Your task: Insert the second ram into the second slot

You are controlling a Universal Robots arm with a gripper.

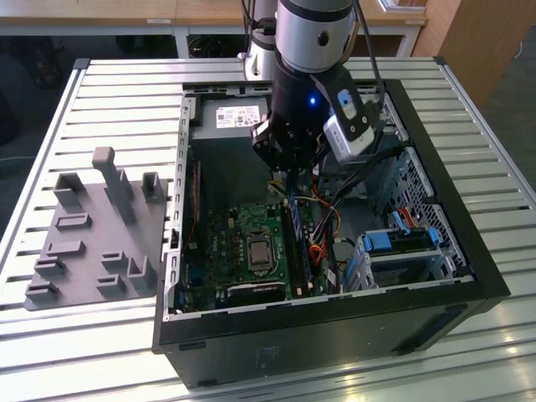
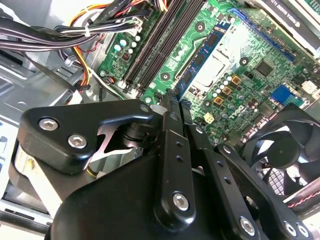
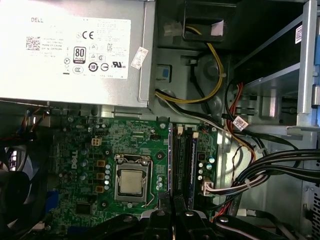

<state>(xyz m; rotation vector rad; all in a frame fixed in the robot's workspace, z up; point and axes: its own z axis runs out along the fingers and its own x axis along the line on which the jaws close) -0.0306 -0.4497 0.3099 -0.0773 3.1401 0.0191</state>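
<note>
The fingers (image 2: 170,130) are seen drawn narrow, tips almost together, with the second ram gripped by its end between them, and are held low inside the open computer case (image 1: 335,335). The second ram (image 2: 200,64) is held in the fingertips over the motherboard, by the memory slots (image 2: 155,45); it is not yet seated. The CPU socket (image 3: 132,181) lies beside the slots, and the power supply (image 3: 75,50) farther beyond the fingers.
</note>
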